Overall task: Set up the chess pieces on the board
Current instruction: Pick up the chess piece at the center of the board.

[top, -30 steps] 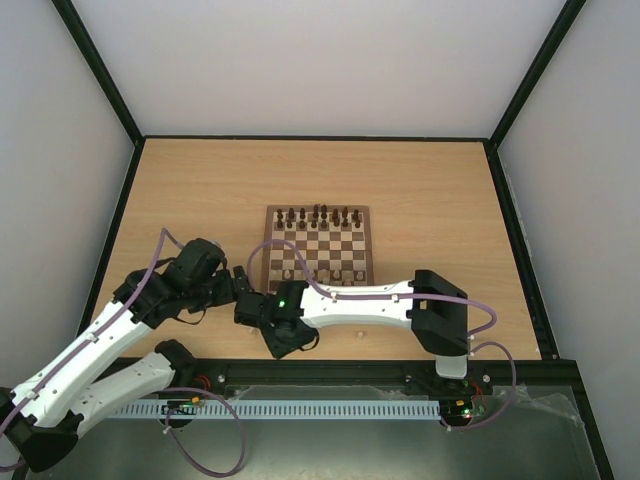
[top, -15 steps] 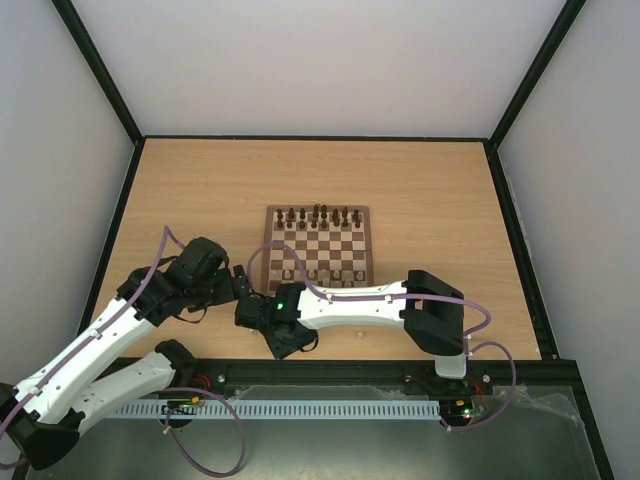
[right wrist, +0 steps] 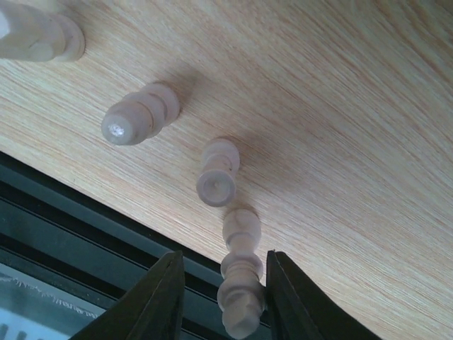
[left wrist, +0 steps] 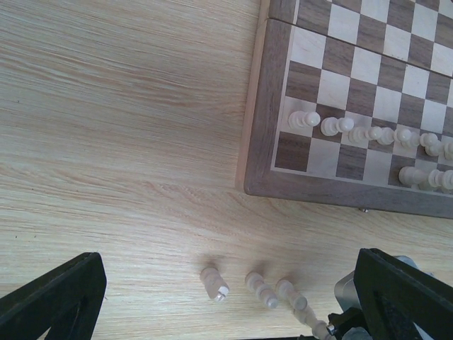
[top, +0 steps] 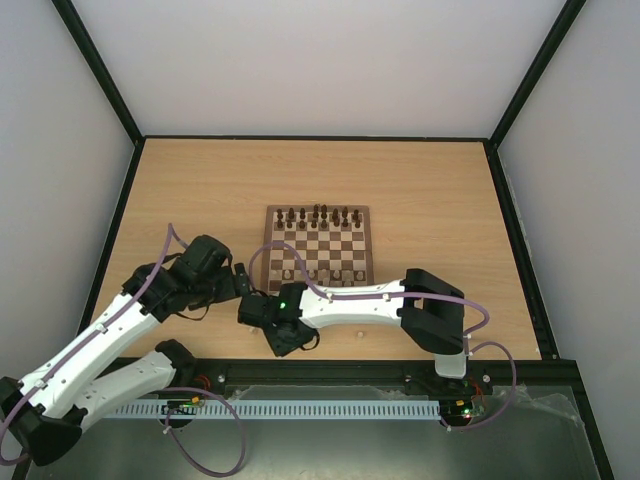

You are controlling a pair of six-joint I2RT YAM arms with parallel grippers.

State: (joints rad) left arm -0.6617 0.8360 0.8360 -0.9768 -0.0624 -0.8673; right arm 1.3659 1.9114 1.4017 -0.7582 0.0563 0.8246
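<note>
The board point(top: 322, 250) lies mid-table, dark chess pieces point(top: 318, 215) along its far rows and pale ones point(top: 325, 272) along its near rows. Several pale pieces stand off the board by its near left corner point(left wrist: 258, 142): three shorter back-row pieces point(left wrist: 262, 289) and a taller piece point(right wrist: 241, 276). My right gripper point(right wrist: 225, 283) straddles that taller piece. One finger touches it and a gap shows on the other side. My left gripper point(left wrist: 230, 283) hangs wide open over the loose pieces, holding nothing.
One more pale piece point(top: 359, 331) lies alone on the tabletop near the front edge. The black front rail point(right wrist: 85, 234) runs right beside the straddled piece. The two wrists point(top: 262, 308) sit close together.
The right jaws have narrowed around the tall pale piece. The left arm has shifted slightly towards the board. The pieces have not moved.
</note>
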